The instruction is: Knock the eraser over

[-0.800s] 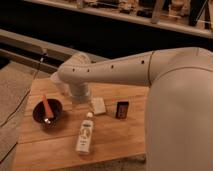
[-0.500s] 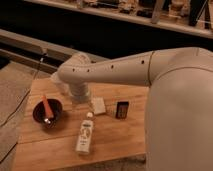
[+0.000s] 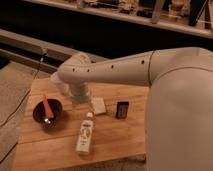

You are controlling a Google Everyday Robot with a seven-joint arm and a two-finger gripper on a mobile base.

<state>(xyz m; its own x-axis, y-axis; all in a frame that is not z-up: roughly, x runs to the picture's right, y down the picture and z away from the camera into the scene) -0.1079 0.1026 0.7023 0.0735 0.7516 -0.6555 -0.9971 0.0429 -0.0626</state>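
The eraser (image 3: pixel 122 109) is a small dark block with a lighter label, standing upright on the wooden table (image 3: pixel 125 140) right of centre. My white arm reaches in from the right and bends down over the table's middle. My gripper (image 3: pixel 83 100) hangs at the arm's end, well above the table, left of the eraser and apart from it. A flat white block (image 3: pixel 98 105) lies between the gripper and the eraser.
A dark bowl (image 3: pixel 47 112) with a red utensil in it sits at the left. A white bottle (image 3: pixel 85 132) lies on its side in front of the gripper. Dark railings run behind the table.
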